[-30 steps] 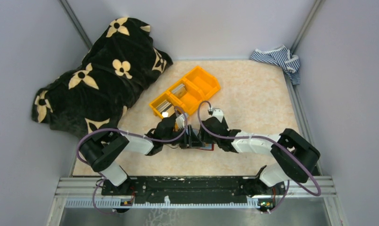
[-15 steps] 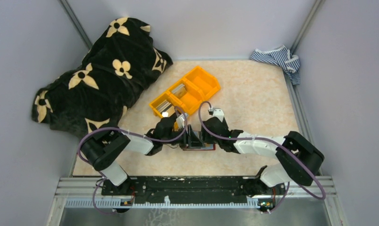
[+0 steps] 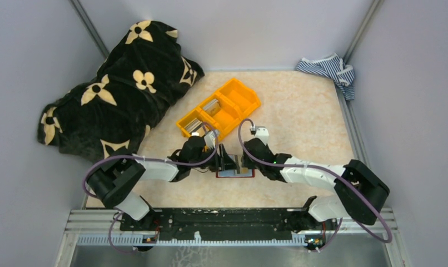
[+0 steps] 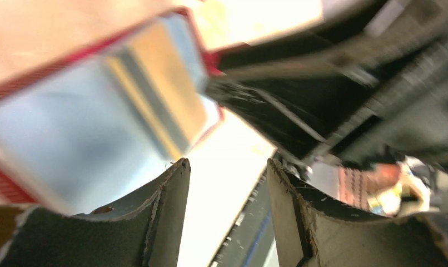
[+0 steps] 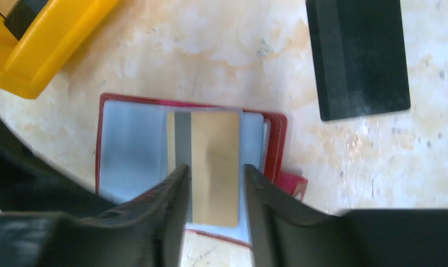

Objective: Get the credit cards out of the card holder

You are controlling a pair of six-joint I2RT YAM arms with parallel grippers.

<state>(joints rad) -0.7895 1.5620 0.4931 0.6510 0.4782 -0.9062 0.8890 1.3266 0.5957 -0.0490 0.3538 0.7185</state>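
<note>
**Card holder, one.** A small dark red bifold wallet (image 3: 234, 173) with light blue inner pockets. It lies opened flat on the beige marbled surface (image 3: 299, 122), at the middle of the near side, between the two wrists and just in front of the bin.

**Credit cards, counted.**
- One pale beige card with a grey stripe (image 5: 216, 139) sits in the wallet's blue pocket.
- One dark rectangular card (image 5: 358, 55) lies flat on the surface, beside the wallet and apart from it.
- Silver-grey flat pieces (image 3: 192, 123) show in two of the bin's compartments. Their number cannot be told.

**Orange three-compartment plastic bin (image 3: 241, 95), one.** It is set on a diagonal, beyond the wallet.

**Black blanket with cream flower motifs (image 3: 122, 83), one.** It is heaped at the far left.

**Blue-and-white striped cloth (image 3: 330, 69), one.** It is bunched in the far right corner.

**Left jaws.** They stand apart with nothing between them. One finger (image 4: 155, 222) is low at the wallet's blue inside, and contact cannot be told.

**Right jaws.** They stand apart directly over the beige card, which shows in the gap between the fingers (image 5: 166, 217). Whether the tips touch it cannot be told.

**Against the earlier frame.**
- The wallet's blue inside is more exposed from above.
- The right arm (image 3: 322, 175) has its elbow swung outward and nearer the edge.
- The left arm (image 3: 149, 169) has shifted its elbow leftward.
- The bin, blanket and cloth are unmoved.
</note>
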